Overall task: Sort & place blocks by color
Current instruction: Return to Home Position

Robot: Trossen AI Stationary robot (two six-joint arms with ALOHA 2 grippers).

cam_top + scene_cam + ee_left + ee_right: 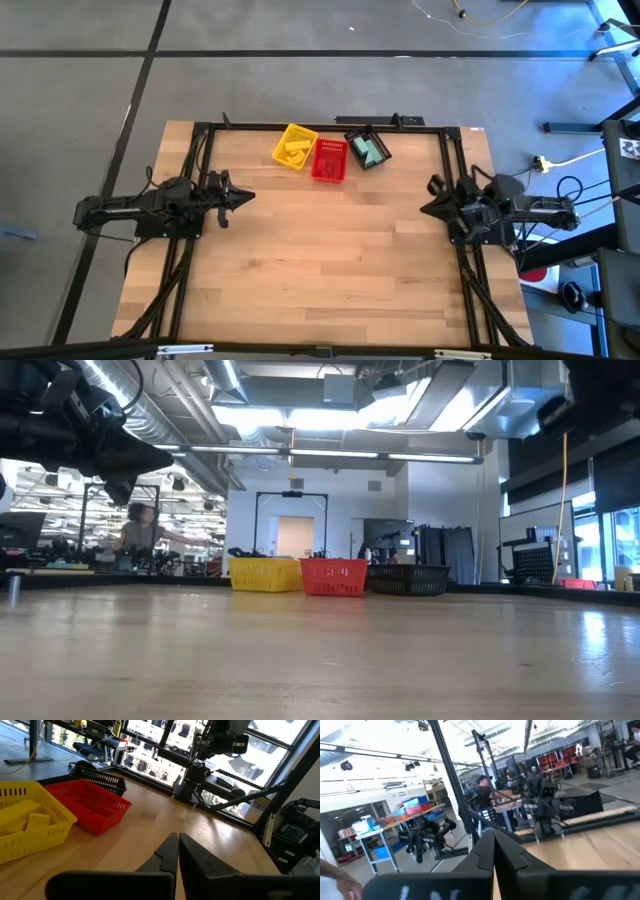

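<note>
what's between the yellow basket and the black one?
The red basket stands between the yellow basket and the black basket, close beside both. The low and high views both show it.

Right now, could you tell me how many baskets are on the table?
3, in a row at the far edge: yellow basket leftmost, red basket in the middle, black basket rightmost.

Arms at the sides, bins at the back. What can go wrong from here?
1. Red blocks cannot be told from the red basket from above, so a miscount may go unnoticed.
2. Yellow basket and black basket crowd it near the far edge; a nudge could tip one off.
Left gripper and right gripper: shut, at the sides.
</note>
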